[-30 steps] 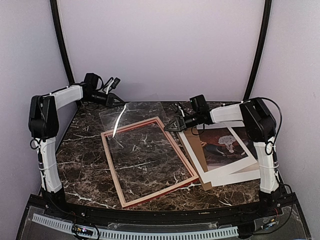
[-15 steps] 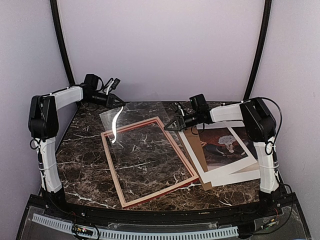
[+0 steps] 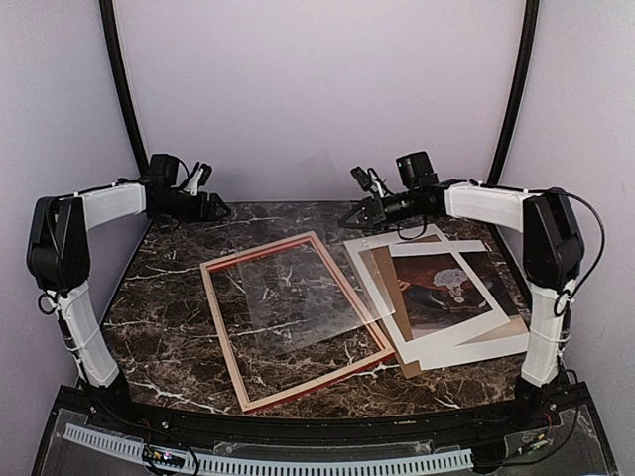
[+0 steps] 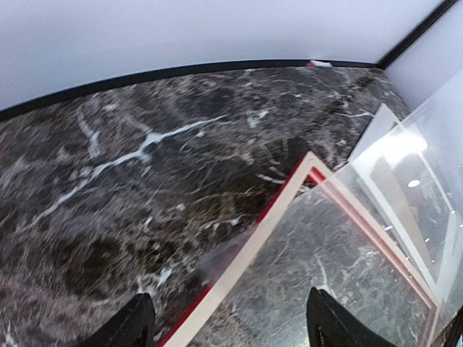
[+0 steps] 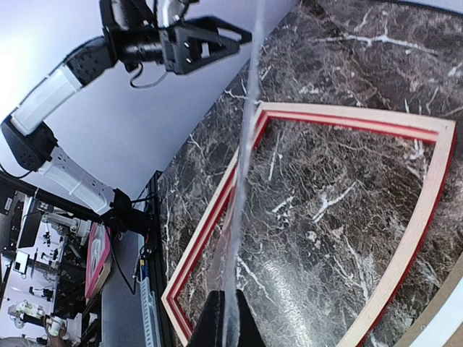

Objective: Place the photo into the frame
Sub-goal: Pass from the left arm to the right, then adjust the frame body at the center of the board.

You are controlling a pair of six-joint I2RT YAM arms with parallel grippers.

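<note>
Marble table [image 3: 169, 297] bears the photo [image 3: 446, 288], just nearside of the right jaws.

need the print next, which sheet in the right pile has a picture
The one under the white window mat: the rectangular paper print with a dark sepia scene and white margin. The brown board and white mat on top are plain.

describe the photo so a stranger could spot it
On the dark marble table, look right of the red frame, where flat sheets lie piled. The photo is the one under the white window mat: a sepia scene with a pale figure and white margin, unlike the plain brown board under it.
</note>
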